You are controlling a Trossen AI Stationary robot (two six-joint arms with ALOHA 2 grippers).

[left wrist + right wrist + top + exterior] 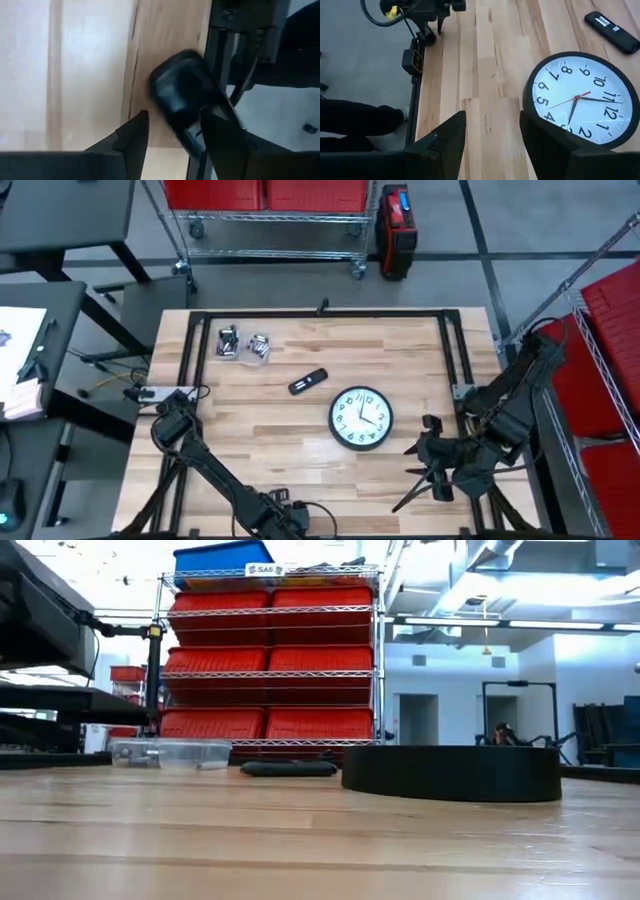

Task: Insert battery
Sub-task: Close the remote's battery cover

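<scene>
Even overhead light fills the room. The low view glares at twelve o'clock near bright ceiling lamps [487, 625]. The left wrist view is blurred and overexposed toward nine o'clock.

The clock [361, 418] lies just left of the right gripper [432, 448]; remote [308, 381] and batteries [243, 345] farther left, beyond it.

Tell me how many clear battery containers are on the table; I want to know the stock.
2: the left container and the right container sit side by side at the table's far left, beyond the remote. None seem hidden.
</scene>
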